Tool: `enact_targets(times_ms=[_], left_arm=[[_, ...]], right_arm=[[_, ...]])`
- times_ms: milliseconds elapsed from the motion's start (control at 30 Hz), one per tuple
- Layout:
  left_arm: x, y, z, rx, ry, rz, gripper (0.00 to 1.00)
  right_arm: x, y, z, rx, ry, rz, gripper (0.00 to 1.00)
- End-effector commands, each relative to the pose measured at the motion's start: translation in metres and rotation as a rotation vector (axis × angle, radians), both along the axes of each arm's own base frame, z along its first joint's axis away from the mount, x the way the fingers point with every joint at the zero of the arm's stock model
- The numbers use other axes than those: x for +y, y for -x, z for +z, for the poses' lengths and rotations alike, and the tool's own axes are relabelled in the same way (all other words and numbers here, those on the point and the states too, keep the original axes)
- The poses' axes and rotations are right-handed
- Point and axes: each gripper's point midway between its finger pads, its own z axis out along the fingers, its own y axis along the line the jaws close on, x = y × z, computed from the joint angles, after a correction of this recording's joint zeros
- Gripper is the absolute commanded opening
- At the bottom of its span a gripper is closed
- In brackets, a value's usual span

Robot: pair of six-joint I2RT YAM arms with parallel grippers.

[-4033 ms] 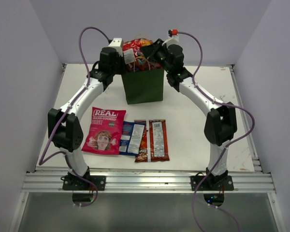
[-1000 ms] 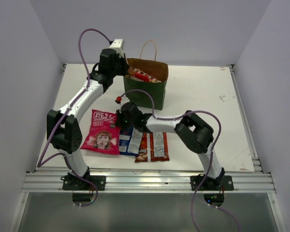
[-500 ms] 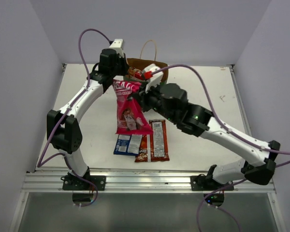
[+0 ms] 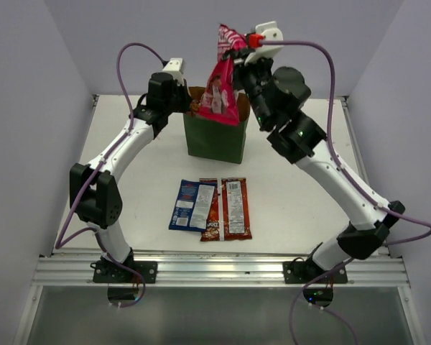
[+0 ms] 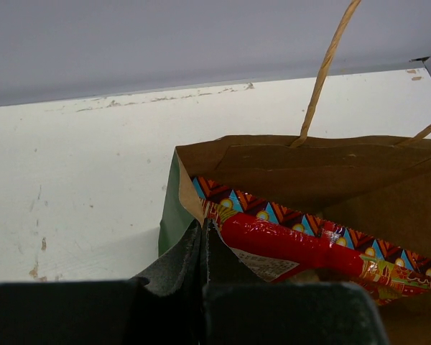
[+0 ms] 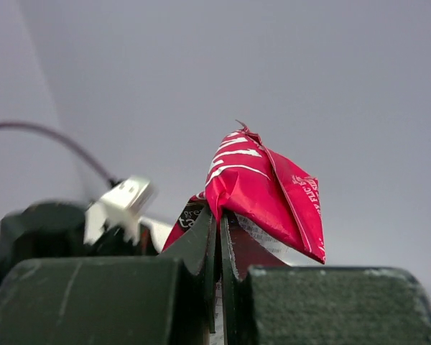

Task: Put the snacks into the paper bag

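Note:
My right gripper [image 4: 233,49] [image 6: 220,215] is shut on the top corner of the pink crisp packet [image 4: 219,90] [image 6: 266,180]. The packet hangs down over the mouth of the dark green paper bag [image 4: 214,140], its lower end at the opening. My left gripper [image 4: 187,108] [image 5: 203,226] is shut on the bag's near left rim [image 5: 187,190]. Inside the bag lies a red candy packet [image 5: 294,248]. A blue packet [image 4: 192,205] and an orange-red packet [image 4: 228,208] lie flat side by side on the table in front of the bag.
The bag's tan loop handle [image 5: 323,68] stands up at its far side. The white table [image 4: 309,208] ends at a metal rail [image 4: 215,269] by the arm bases. Grey walls close in on three sides.
My right gripper has carried the pink packet up and back, from in front of the bag to above its mouth. The left gripper has stayed on the rim.

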Motion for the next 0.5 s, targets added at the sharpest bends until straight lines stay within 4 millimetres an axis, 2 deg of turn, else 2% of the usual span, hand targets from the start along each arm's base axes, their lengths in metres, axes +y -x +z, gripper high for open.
enact_targets(times_ms=[0, 33, 67, 100, 133, 233, 333, 400, 433, 467], left_arm=[[-0.007, 0.011, -0.021, 0.085, -0.015, -0.030, 0.00], [-0.007, 0.011, -0.020, 0.085, -0.015, -0.030, 0.00], [-0.006, 0.011, -0.021, 0.087, -0.017, -0.029, 0.00], [-0.006, 0.010, -0.021, 0.087, -0.017, -0.027, 0.00], [-0.006, 0.010, -0.021, 0.088, -0.019, -0.028, 0.00], [-0.006, 0.009, -0.022, 0.091, -0.020, -0.028, 0.00], [-0.006, 0.008, -0.023, 0.093, -0.022, -0.025, 0.00], [-0.005, 0.009, -0.025, 0.096, -0.029, -0.025, 0.00], [-0.004, 0.009, -0.026, 0.099, -0.032, -0.021, 0.00], [-0.004, 0.009, -0.028, 0.101, -0.036, -0.021, 0.00]], right_arm=[[-0.015, -0.026, 0.064, -0.165, -0.104, -0.011, 0.00], [-0.031, -0.029, 0.090, -0.211, -0.142, -0.028, 0.00], [-0.034, -0.033, 0.098, -0.222, -0.160, -0.026, 0.00], [-0.022, -0.051, 0.087, -0.196, -0.137, -0.006, 0.00], [-0.039, -0.049, 0.115, -0.251, -0.184, -0.016, 0.00], [-0.037, -0.077, 0.117, -0.218, -0.250, 0.038, 0.00], [-0.031, -0.104, 0.097, -0.172, -0.253, 0.073, 0.00], [-0.027, -0.112, 0.086, -0.148, -0.276, 0.102, 0.00], [-0.022, -0.120, 0.062, -0.102, -0.254, 0.119, 0.00], [-0.019, -0.124, 0.053, -0.092, -0.255, 0.134, 0.00]])
